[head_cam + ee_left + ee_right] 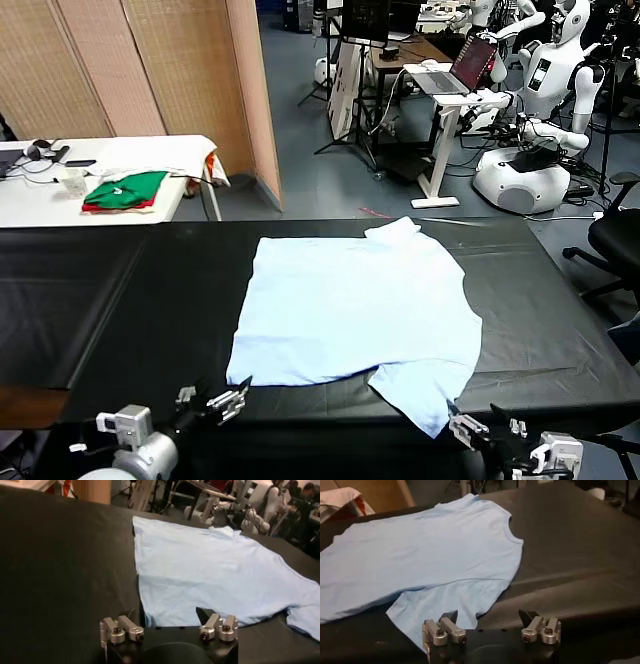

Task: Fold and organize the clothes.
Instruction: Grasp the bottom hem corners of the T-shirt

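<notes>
A: Largest item?
B: Tabletop, black covering, spanning the near scene from left to right; faint creases near the right edge.

A: Next?
B: T-shirt, pale sky-blue, short-sleeved, spread flat on the tabletop, slightly right of centre. One sleeve toward the far edge, the other sleeve reaching the near right, close to the near edge. No lettering visible on the upturned side. Seen also from the left wrist and the right wrist, round neck opening showing in the latter.

A: Beyond the tabletop?
B: White table at far left, carrying folded green-and-red garments and a white cloth. Woven screen panels behind. Far right: laptop on a stand, white robots, black chair.

A: Grippers?
B: Left gripper at the near edge, left of centre, just beside the shirt's near left corner, not touching; fingers spread wide, nothing between them. From its own wrist, shirt hem just past the fingertips.
Right gripper at the near edge, right side, just beside the tip of the near sleeve; likewise spread wide and empty. From its own wrist, sleeve end lying near one finger.
</notes>
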`<action>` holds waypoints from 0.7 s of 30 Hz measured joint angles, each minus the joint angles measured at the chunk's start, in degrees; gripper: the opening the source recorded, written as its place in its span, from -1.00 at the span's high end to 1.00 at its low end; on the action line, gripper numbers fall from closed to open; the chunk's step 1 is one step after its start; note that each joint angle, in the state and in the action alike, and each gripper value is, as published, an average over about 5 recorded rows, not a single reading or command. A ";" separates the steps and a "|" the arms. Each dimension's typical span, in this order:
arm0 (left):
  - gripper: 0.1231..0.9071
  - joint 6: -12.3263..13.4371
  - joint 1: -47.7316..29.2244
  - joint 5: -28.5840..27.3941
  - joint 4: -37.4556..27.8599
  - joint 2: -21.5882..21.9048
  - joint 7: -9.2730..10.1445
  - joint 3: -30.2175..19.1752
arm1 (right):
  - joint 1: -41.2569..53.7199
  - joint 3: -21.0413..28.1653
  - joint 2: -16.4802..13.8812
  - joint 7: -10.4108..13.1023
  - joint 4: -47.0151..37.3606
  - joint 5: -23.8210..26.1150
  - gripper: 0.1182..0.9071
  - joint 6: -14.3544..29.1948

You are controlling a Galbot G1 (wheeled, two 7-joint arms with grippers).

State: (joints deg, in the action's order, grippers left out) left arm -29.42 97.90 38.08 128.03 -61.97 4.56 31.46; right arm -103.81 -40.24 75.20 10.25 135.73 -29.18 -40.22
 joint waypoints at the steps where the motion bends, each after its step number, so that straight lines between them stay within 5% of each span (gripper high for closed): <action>1: -1.00 0.00 -0.11 -0.17 -0.12 -0.05 0.05 -0.10 | 0.17 0.16 0.00 -0.01 -0.12 0.18 -1.00 -0.04; 8: -1.00 0.64 -1.48 -2.15 -1.93 -0.93 0.71 -1.64 | 1.66 2.27 0.40 -0.24 -1.52 2.76 -0.96 -0.14; 13: -0.84 1.48 -1.92 -2.53 -3.42 -1.35 1.09 -2.13 | 1.94 3.83 0.75 -0.27 -2.54 3.72 -0.55 -0.16; 21: 0.39 1.93 -1.06 -2.96 -3.55 -1.69 1.45 -2.20 | 1.18 4.75 0.96 -0.15 -2.43 3.76 0.73 -0.03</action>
State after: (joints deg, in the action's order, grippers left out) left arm -27.49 96.84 35.12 124.47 -63.66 6.01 29.26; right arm -102.63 -35.49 76.17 10.10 133.29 -25.42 -40.25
